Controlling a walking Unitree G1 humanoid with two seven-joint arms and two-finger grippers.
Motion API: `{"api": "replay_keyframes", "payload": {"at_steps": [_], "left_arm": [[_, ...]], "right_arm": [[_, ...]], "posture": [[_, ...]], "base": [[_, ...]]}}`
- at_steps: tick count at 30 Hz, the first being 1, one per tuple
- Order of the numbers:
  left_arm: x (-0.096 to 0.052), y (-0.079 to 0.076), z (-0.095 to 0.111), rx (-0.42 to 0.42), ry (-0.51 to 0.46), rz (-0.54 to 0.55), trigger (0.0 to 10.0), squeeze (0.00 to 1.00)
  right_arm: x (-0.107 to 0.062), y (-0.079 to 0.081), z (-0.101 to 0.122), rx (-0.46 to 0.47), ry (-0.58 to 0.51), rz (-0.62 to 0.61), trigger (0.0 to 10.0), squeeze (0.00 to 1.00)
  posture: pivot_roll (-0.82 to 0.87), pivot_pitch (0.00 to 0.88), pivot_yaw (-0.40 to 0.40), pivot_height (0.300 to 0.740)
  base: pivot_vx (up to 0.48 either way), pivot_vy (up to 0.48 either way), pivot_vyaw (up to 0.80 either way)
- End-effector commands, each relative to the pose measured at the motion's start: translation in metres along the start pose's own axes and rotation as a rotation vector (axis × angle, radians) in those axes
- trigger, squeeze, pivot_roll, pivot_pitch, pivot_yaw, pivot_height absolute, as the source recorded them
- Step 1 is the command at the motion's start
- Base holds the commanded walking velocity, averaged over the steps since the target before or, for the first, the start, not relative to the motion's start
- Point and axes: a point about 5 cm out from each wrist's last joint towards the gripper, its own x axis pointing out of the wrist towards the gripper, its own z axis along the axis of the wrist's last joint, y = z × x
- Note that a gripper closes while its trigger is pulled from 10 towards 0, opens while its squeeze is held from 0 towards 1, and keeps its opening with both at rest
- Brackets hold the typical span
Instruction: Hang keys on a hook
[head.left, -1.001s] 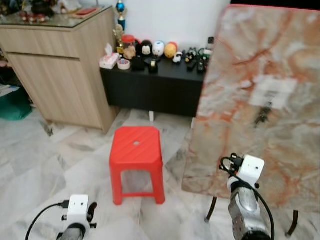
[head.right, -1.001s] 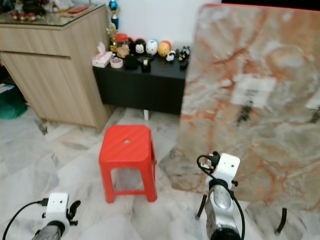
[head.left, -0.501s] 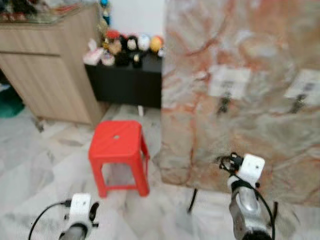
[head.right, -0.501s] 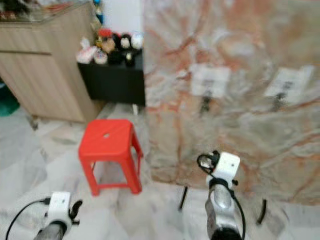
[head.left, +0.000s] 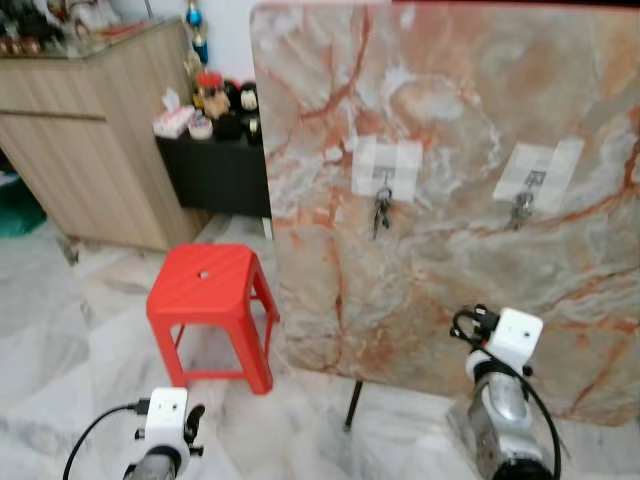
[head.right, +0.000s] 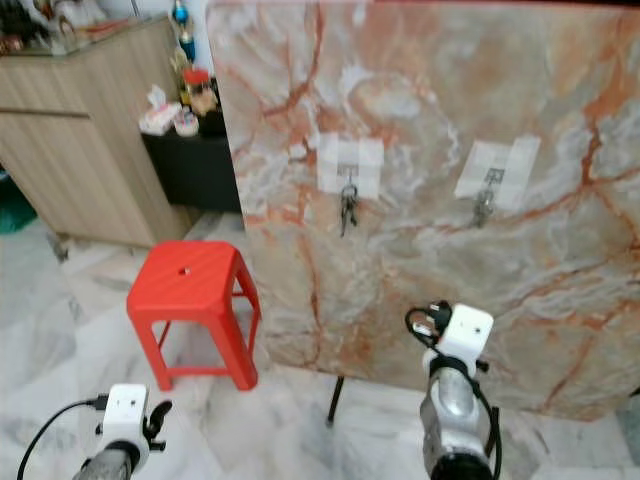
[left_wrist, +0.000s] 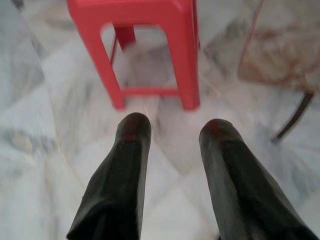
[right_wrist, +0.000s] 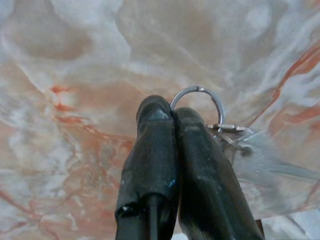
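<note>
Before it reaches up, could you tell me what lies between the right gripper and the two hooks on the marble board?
Bare marble board; right gripper holds the key ring below the hooks, per the eye views.

The two head views look forward and down from above, sharing the upright marble board, the red stool and the floor. The left wrist view looks low along its fingers at the stool's legs. The right wrist view faces the board at close range.
</note>
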Motion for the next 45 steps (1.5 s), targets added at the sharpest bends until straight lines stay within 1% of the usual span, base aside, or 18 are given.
{"api": "replay_keyframes", "payload": {"at_steps": [1,24,28,30,33,37,40,45], "left_arm": [[0.001,0.001,0.002,-0.002,-0.002,0.002,10.0,0.0],[0.002,0.001,0.004,-0.009,-0.009,0.007,10.0,0.0],[0.002,0.002,0.005,-0.013,-0.014,0.019,10.0,0.0],[0.002,0.003,0.005,-0.016,-0.014,0.02,10.0,0.0],[0.002,0.003,0.004,-0.021,-0.009,0.014,10.0,0.0],[0.002,0.003,0.004,-0.022,-0.007,0.013,10.0,0.0],[0.002,0.003,0.004,-0.031,-0.01,0.016,10.0,0.0],[0.002,0.003,0.004,-0.036,-0.011,0.019,10.0,0.0]], "right_arm": [[0.002,0.001,0.004,0.002,-0.018,0.004,10.0,0.0],[0.007,-0.001,0.011,0.006,-0.033,-0.013,10.0,0.0],[0.01,-0.002,0.014,0.007,-0.042,-0.022,10.0,0.0],[0.012,-0.002,0.018,0.005,-0.054,-0.022,10.0,0.0],[0.019,-0.001,0.033,-0.001,-0.106,-0.029,10.0,0.0],[0.021,0.0,0.04,0.001,-0.129,-0.035,10.0,0.0],[0.027,0.004,0.054,0.009,-0.177,-0.042,10.0,0.0],[0.028,0.005,0.058,0.018,-0.186,-0.043,10.0,0.0]], "posture": [[0.0,0.0,-0.007,0.74],[0.0,0.0,-0.005,0.74],[0.0,0.0,-0.004,0.74],[-0.01,0.0,-0.003,0.74],[-0.01,0.0,0.0,0.74],[-0.01,0.0,-0.001,0.74],[0.0,0.0,-0.003,0.74],[-0.01,0.0,-0.001,0.74]], "base": [[0.0,-0.307,0.0],[0.0,-0.306,0.0],[0.0,0.0,0.0],[0.0,0.0,0.0],[0.0,0.0,0.0],[0.0,0.0,0.0],[0.0,0.0,0.0],[0.0,0.0,0.0]]}}
